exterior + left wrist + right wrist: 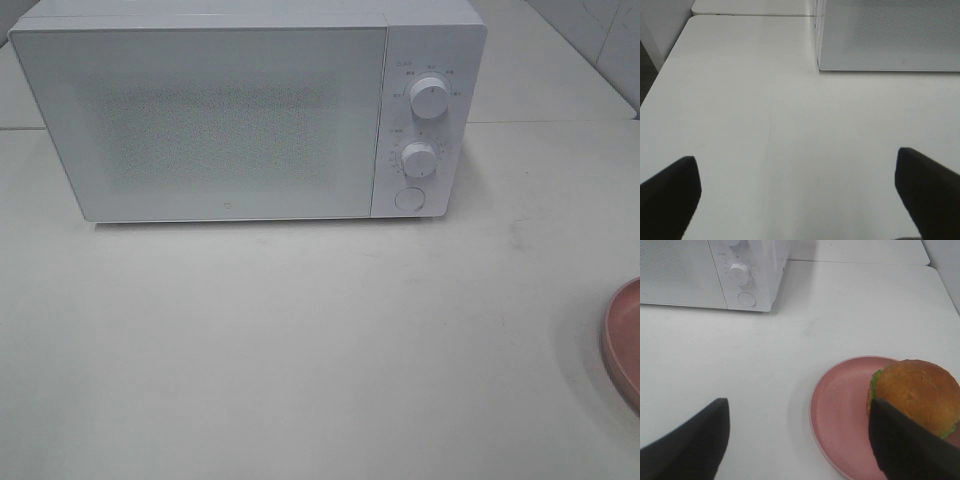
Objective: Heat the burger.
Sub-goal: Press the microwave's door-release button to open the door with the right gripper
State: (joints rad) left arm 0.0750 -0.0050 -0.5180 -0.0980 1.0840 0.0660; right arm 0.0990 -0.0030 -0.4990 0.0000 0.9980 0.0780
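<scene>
Exterior high view: the microwave (200, 110) stands in the upper left and centre of the frame with its door (200, 120) shut, the two knobs (431, 96) and the round button (408, 199) on its right panel. Only a sliver of the pink plate (625, 340) shows at the lower right edge, resting on the table (300, 350). The burger cannot be seen from there.

My right wrist camera does show the burger (915, 392). It sits on the plate, well apart from the microwave, and one finger of my right tool (800, 410) partly hides it. That tool is spread wide and holds nothing; the finger is in front of the bun, and I cannot tell whether it touches. My left tool (797, 170) is also wide and empty, over bare table near the microwave's left front corner.

As I judge it, the task has hardly begun. None of the real steps is done: the door is closed and the burger is outside. Left for me are opening the door, lifting the burger or its plate inside, shutting the door, and setting the knobs to start heating.
</scene>
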